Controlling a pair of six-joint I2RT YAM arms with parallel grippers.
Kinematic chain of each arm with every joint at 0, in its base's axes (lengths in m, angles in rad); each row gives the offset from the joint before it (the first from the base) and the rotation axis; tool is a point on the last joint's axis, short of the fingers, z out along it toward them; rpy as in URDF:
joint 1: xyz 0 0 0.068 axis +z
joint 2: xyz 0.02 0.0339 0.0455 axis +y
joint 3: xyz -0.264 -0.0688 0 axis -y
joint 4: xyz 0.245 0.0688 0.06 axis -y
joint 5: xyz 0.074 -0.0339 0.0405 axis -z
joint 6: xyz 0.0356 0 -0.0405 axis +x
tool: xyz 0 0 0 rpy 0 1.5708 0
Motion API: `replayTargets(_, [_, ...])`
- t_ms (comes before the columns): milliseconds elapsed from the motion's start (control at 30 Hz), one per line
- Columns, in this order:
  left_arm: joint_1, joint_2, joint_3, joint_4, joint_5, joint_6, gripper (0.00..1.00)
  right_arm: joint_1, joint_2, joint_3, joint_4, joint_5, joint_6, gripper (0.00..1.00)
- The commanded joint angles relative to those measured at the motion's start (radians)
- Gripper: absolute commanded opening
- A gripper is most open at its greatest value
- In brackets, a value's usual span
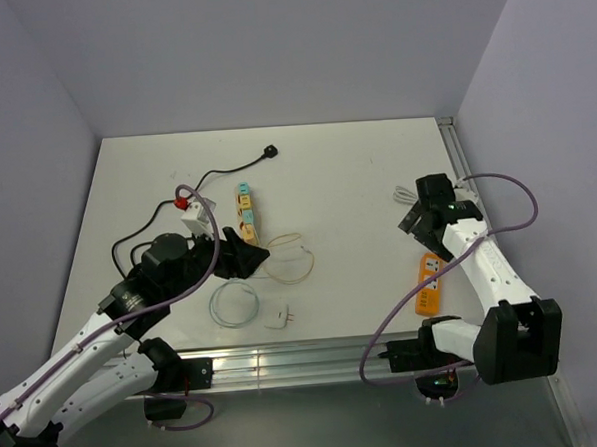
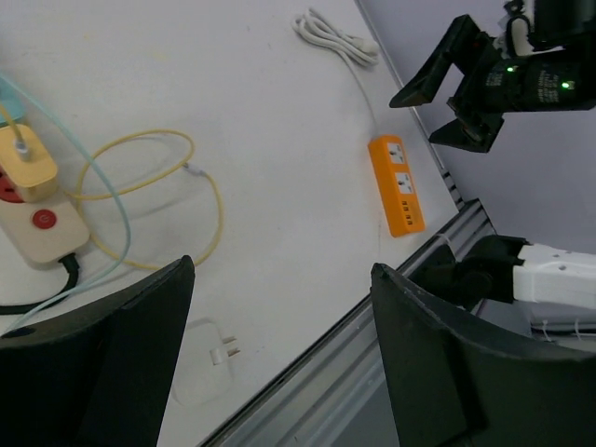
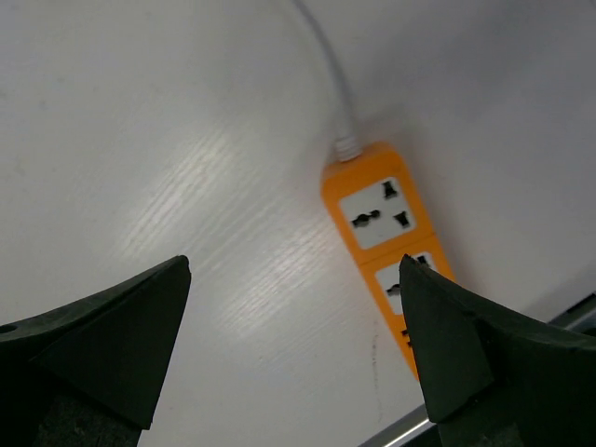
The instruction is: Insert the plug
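Observation:
A white plug adapter [image 1: 276,317] with two prongs lies flat near the table's front edge, and shows low in the left wrist view [image 2: 198,374]. An orange power strip [image 1: 429,283] lies at the front right, with its sockets facing up in the right wrist view [image 3: 384,221]. My left gripper [image 1: 244,256] is open and empty above the table, behind the adapter [image 2: 279,372]. My right gripper [image 1: 417,223] is open and empty, hovering just behind the orange strip [image 3: 293,354].
A beige power strip [image 1: 246,212] with plugs in it lies mid-table and has a red button [image 1: 190,211]. A yellow cable loop [image 1: 288,260], a clear cable loop [image 1: 233,305], a black cable [image 1: 238,168] and a coiled white cord [image 1: 405,194] lie around.

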Motion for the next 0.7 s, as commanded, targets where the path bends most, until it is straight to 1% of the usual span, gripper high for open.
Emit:
replayTargets(0, [0.004, -0.028, -0.005, 0.084, 0.104, 0.02, 0.81, -0.083, 0.007, -0.002, -0.097, 0.023, -0.007, 1.0])
replayTargets(167, [-0.039, -0.042, 0.013, 0.085, 0.109, 0.019, 0.82, -0.083, 0.056, -0.038, -0.124, 0.002, -0.013, 1.0])
replayTargets(267, [-0.054, -0.051, -0.013, 0.133, 0.153, -0.016, 0.82, -0.083, 0.1, -0.053, -0.121, -0.005, -0.011, 1.0])
replayTargets(367, [-0.057, -0.051, -0.034, 0.162, 0.196, -0.044, 0.82, -0.083, 0.139, -0.068, -0.1, 0.009, 0.001, 1.0])
replayTargets(467, [-0.056, -0.059, -0.028, 0.153, 0.195, -0.038, 0.82, -0.111, 0.195, -0.055, -0.107, 0.04, 0.01, 1.0])
replayTargets(567, [-0.057, -0.062, -0.036, 0.164, 0.19, -0.038, 0.82, -0.111, 0.245, -0.067, -0.074, 0.047, -0.016, 1.0])
replayTargets(667, [-0.056, -0.06, -0.057, 0.19, 0.195, -0.05, 0.83, -0.111, 0.311, -0.058, -0.065, 0.029, -0.034, 0.99])
